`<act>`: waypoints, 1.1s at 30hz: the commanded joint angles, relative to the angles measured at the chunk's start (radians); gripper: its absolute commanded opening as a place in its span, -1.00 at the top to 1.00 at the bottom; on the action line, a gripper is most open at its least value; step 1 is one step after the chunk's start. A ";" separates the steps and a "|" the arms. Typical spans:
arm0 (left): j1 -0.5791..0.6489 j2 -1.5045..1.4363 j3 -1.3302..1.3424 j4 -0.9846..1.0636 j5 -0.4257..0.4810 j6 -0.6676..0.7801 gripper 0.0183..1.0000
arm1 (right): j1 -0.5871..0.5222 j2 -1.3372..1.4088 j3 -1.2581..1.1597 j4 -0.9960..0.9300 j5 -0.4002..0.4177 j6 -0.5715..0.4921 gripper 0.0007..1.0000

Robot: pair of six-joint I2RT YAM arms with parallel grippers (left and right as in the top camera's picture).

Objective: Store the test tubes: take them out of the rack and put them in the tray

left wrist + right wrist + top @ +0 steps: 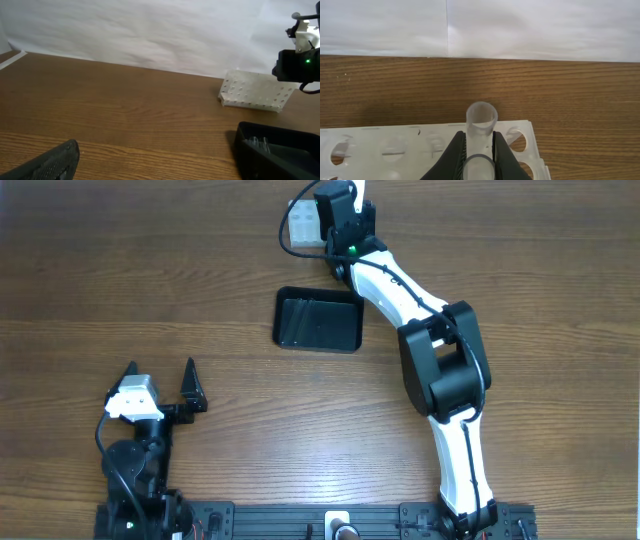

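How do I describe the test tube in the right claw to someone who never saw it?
On the wooden table, find the white rack on the far side, beyond the black tray. The clear test tube stands upright there, the only one pinched between the right claw's black fingers.

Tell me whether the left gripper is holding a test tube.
No, the left gripper sits open and empty over the bare table.

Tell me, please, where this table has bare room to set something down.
The table left of the tray and rack, beyond the left hand, is bare; so is the stretch right of the right arm. Crowded: the rack, where the right hand grips a test tube, tray close by.
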 commanded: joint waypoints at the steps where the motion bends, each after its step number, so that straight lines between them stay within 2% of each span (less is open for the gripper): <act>1: -0.003 -0.007 -0.004 -0.005 -0.001 0.015 -0.99 | 0.012 -0.074 0.024 0.005 0.029 -0.012 0.84; 20: -0.003 -0.007 -0.005 -0.005 -0.001 0.015 -0.99 | 0.032 -0.216 0.024 -0.008 0.029 -0.064 0.93; 27: -0.003 -0.007 -0.005 -0.005 -0.001 0.015 -1.00 | 0.072 -0.291 0.024 -0.146 0.028 -0.059 0.93; 33: -0.003 -0.007 -0.005 -0.005 -0.001 0.015 -1.00 | 0.114 -0.363 0.024 -0.380 0.028 0.103 0.92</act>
